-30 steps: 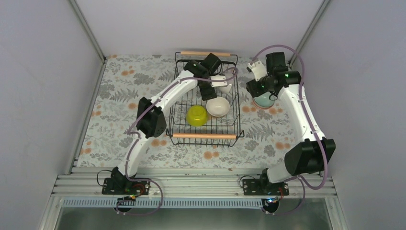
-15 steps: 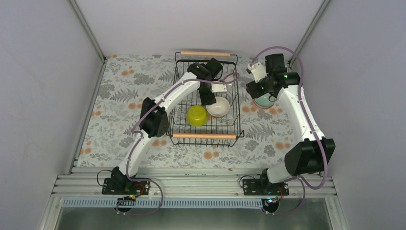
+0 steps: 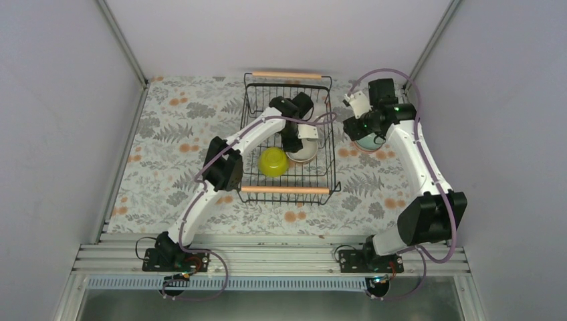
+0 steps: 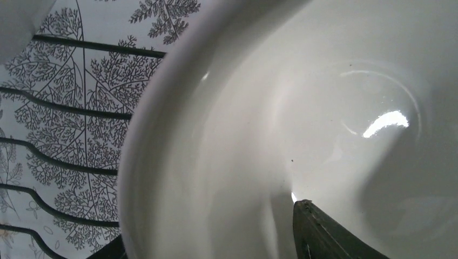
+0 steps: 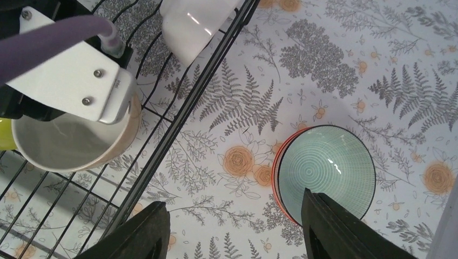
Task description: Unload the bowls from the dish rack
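Note:
The black wire dish rack (image 3: 285, 190) with wooden handles holds a cream bowl (image 3: 307, 154), a yellow-green bowl (image 3: 274, 161) and a small white bowl (image 5: 192, 24). My left gripper (image 3: 295, 142) is down at the cream bowl (image 4: 259, 108). It (image 4: 210, 224) is open, with one finger (image 4: 324, 234) inside the bowl and the other outside its rim. My right gripper (image 5: 232, 199) is open and empty, above the table beside a teal bowl (image 5: 327, 170) that is nested in an orange one. The teal bowl also shows right of the rack in the top view (image 3: 367, 140).
The rack's right wall (image 5: 183, 113) runs between the cream bowl (image 5: 70, 145) and the teal bowl. The table has a floral cloth (image 3: 167, 134). Grey walls close in the left, right and back.
My left arm has swung from the rack's back toward its right middle and come down onto the cream bowl. The right arm has barely moved.

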Controlling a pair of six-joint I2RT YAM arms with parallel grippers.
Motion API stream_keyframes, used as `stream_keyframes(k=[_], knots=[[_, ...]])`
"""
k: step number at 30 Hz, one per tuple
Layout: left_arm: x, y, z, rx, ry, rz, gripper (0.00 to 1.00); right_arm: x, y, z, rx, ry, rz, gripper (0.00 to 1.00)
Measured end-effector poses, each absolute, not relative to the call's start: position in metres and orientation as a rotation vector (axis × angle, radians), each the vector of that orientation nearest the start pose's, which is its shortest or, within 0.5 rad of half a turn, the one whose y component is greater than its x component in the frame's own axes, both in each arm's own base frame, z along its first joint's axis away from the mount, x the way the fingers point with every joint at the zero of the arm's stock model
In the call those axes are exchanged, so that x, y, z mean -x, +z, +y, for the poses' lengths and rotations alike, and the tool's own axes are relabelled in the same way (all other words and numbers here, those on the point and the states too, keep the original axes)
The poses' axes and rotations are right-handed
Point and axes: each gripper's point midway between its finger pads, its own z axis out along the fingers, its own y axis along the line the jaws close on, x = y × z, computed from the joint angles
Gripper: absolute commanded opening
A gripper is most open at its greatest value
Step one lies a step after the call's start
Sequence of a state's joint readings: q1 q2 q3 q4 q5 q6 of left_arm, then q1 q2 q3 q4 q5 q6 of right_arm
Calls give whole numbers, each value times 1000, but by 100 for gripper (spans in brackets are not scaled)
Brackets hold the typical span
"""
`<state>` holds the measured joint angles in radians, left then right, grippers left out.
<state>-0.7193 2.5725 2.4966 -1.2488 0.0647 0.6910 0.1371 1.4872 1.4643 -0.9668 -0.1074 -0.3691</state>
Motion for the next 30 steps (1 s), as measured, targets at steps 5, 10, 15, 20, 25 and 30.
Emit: stream_keyframes(k=[5, 10, 15, 20, 25, 30], knots=[[-406, 60, -374, -1890, -116, 2186, 30, -370, 219, 70, 682, 51, 2476, 59], [-404, 74, -380, -1869, -156, 2160, 6, -371, 219, 70, 682, 51, 2474, 59], [-399, 88, -381, -1878, -149, 2138, 3, -371, 219, 69, 680, 45, 2475, 59], [-400, 88, -381, -1878, -137, 2136, 2, -371, 219, 68, 677, 35, 2475, 60], [-399, 88, -382, -1881, -124, 2133, 2, -370, 222, 67, 673, 27, 2467, 60], [-405, 101, -379, -1868, -76, 2119, 2, -368, 230, 64, 661, 6, 2451, 61]])
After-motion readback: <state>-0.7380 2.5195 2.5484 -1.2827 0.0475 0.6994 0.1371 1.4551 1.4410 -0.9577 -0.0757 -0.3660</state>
